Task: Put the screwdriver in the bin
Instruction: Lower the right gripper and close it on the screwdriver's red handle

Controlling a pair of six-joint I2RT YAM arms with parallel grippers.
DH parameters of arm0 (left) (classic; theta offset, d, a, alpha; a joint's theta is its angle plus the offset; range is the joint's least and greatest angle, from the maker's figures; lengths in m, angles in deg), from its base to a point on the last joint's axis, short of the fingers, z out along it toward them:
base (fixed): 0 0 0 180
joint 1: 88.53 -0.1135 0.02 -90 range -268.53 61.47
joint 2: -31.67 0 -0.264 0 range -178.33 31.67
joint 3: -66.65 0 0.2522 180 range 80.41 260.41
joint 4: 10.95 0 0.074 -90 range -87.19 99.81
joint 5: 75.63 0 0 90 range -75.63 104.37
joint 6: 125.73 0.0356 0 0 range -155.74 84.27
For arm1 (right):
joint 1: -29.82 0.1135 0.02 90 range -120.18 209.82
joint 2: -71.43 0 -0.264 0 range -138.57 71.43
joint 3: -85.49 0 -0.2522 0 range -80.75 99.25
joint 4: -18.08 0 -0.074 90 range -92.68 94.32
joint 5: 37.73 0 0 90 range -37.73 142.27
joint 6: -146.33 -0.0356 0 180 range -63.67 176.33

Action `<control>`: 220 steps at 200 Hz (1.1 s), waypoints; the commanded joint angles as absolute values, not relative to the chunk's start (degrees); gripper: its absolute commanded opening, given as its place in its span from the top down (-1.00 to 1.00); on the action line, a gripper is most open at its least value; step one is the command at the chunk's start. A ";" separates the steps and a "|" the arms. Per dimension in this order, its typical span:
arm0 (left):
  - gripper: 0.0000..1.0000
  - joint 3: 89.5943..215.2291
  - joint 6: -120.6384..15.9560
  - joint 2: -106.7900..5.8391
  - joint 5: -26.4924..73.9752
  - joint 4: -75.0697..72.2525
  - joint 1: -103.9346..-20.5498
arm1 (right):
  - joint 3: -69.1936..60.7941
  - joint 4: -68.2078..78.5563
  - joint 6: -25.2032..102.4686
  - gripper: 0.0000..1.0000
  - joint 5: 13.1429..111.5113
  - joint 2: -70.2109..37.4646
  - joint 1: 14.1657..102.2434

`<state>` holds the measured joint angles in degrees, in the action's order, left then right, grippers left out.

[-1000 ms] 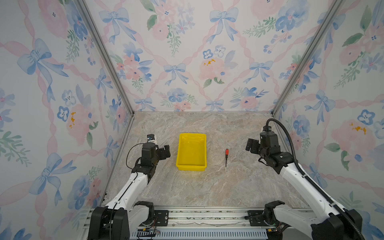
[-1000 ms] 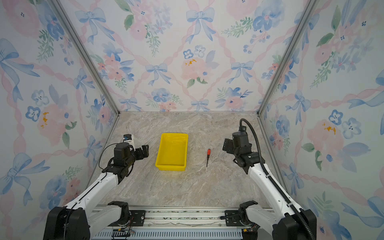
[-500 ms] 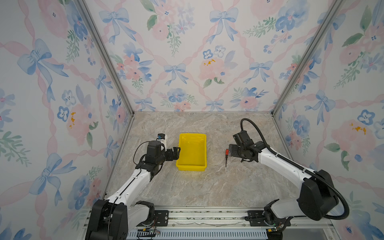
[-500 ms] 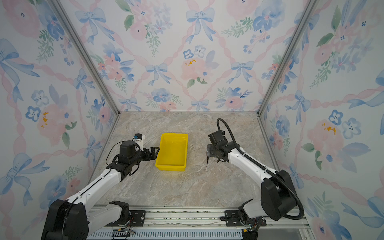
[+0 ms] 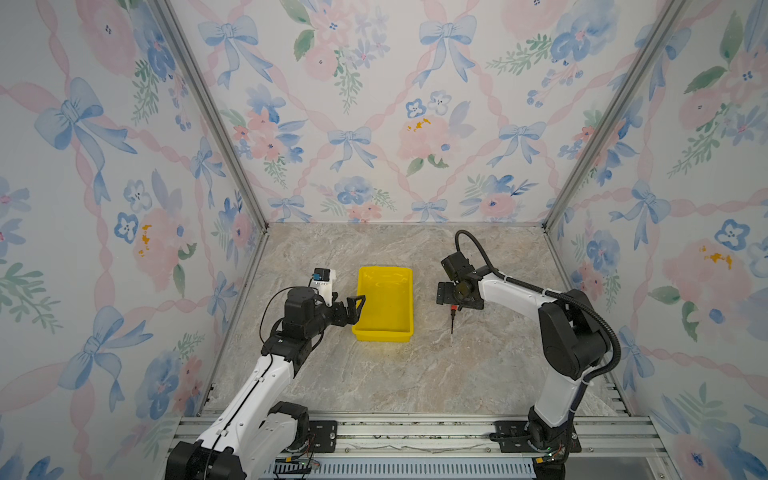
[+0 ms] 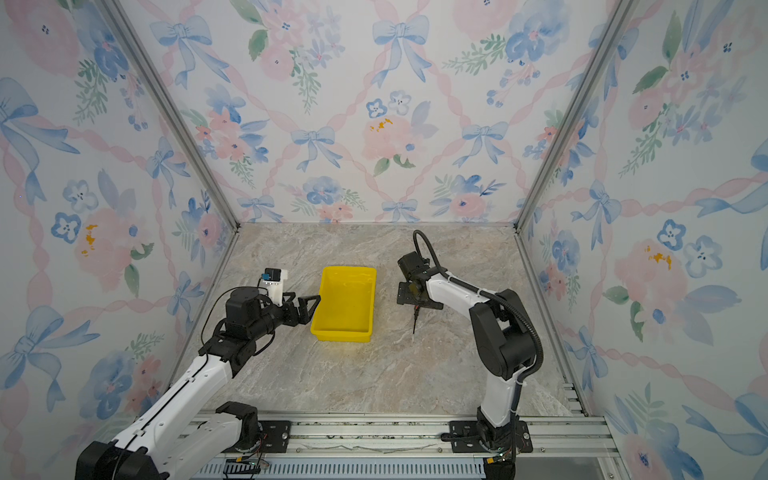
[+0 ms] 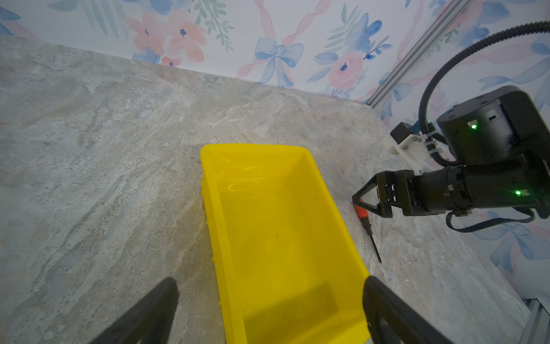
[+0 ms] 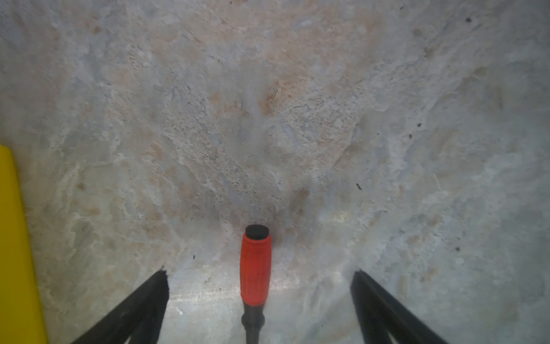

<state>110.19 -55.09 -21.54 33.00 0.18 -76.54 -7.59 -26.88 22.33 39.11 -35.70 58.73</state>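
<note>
Lying on the table (image 8: 268, 119), the screwdriver (image 8: 255, 268) rests outside the bin (image 7: 282, 223).

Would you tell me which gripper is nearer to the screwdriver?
Right. The right gripper stands open over the screwdriver, a finger on each side of its handle; the left gripper is across the bin, by its other long wall.

The bin (image 5: 384, 301), a bright yellow rectangular tray with low walls, sat empty and upright just below the middle of both top views. To its right, not touching it, the screwdriver (image 5: 452, 321) lay flat on the surface (image 5: 415, 374), red-orange handle uppermost, thin dark shaft pointing down-frame.
</note>
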 commanded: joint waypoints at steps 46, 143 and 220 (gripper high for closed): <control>-0.95 109.19 -53.53 -23.34 33.61 -1.10 -76.18 | -3.50 -28.61 22.32 -0.65 40.15 -41.11 58.12; -0.95 108.19 -53.48 -24.73 33.27 -3.68 -75.50 | -6.44 -26.73 22.59 0.12 40.61 -42.17 57.32; -0.95 107.18 -53.84 -24.56 32.15 -3.93 -75.34 | -9.22 -24.52 22.93 0.47 40.81 -42.04 57.09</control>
